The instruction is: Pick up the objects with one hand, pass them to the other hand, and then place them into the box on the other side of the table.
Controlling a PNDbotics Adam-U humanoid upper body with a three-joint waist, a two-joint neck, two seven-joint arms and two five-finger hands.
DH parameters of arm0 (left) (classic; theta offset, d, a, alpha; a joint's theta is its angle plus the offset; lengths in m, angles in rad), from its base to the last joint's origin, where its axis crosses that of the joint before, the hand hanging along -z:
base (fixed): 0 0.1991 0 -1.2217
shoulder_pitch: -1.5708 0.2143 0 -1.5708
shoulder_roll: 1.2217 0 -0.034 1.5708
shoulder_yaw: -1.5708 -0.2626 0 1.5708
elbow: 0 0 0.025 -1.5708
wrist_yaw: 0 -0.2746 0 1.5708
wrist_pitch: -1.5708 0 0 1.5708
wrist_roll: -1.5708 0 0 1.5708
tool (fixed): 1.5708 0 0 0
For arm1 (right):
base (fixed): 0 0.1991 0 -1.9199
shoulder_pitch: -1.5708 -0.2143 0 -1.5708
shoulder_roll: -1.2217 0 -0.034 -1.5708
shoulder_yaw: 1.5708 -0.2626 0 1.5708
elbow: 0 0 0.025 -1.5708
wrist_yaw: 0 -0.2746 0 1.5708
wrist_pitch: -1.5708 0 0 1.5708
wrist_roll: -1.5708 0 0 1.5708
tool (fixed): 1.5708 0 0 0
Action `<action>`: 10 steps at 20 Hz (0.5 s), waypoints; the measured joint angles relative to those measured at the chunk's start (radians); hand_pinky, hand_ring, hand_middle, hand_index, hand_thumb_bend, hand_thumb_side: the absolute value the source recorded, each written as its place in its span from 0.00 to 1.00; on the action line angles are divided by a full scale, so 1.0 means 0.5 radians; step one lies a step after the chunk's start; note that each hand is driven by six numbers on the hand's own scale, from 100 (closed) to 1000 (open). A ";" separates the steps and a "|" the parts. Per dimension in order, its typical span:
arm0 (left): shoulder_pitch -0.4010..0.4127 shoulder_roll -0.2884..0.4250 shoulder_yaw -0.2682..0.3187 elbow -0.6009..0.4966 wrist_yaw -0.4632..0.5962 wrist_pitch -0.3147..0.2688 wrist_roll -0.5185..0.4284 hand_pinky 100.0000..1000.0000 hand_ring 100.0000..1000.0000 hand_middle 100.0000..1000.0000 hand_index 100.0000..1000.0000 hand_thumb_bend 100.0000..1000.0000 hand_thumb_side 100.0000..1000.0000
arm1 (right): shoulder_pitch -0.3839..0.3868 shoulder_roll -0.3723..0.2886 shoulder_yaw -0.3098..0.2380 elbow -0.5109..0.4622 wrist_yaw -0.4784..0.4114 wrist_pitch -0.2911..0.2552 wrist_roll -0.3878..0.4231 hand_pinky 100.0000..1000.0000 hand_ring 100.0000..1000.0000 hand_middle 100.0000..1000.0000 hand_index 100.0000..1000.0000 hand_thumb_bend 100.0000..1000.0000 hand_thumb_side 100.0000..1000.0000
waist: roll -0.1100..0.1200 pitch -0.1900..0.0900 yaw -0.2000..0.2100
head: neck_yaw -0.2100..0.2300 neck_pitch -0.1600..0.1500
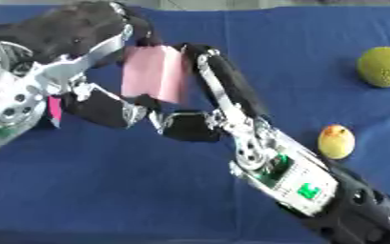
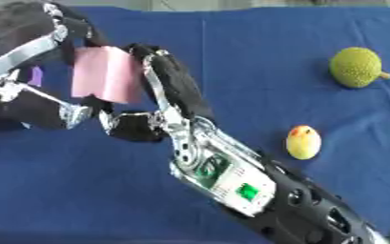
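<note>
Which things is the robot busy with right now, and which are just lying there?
Busy with:
- pink block, between both hands
- left hand, fingers curled over the block's top
- right hand, fingers along the block's side

Just lying there:
- bumpy green fruit
- yellow-and-red fruit
- blue tablecloth

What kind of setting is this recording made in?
Probably a lab tabletop set up for handover practice: a blue cloth covers the table, with toy-like props on it, a bumpy green fruit and a yellow-orange fruit.
</note>
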 measured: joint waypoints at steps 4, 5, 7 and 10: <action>0.014 0.004 0.001 0.000 -0.025 -0.002 -0.002 0.66 0.45 0.22 0.35 0.15 0.00 | 0.002 -0.011 0.001 0.000 0.078 -0.013 0.109 0.85 0.73 0.70 0.93 0.12 0.08 | 0.001 0.000 -0.003 | 0.002 0.000; 0.015 0.005 0.002 0.000 -0.033 -0.006 -0.005 0.66 0.45 0.22 0.35 0.17 0.00 | 0.002 -0.013 0.001 0.000 0.098 -0.016 0.133 0.86 0.74 0.71 0.94 0.12 0.11 | 0.001 0.000 -0.005 | 0.003 0.000; 0.024 0.022 0.003 -0.001 -0.054 -0.016 -0.015 0.66 0.45 0.21 0.34 0.19 0.00 | 0.003 -0.014 0.002 0.000 0.141 -0.024 0.177 0.86 0.75 0.71 0.95 0.12 0.13 | 0.001 0.000 -0.009 | 0.008 0.000; 0.049 0.042 0.008 -0.003 -0.085 -0.036 -0.036 0.66 0.45 0.21 0.34 0.22 0.00 | 0.008 -0.014 0.003 0.000 0.205 -0.024 0.233 0.87 0.76 0.72 0.97 0.13 0.14 | 0.006 0.000 -0.015 | 0.012 0.000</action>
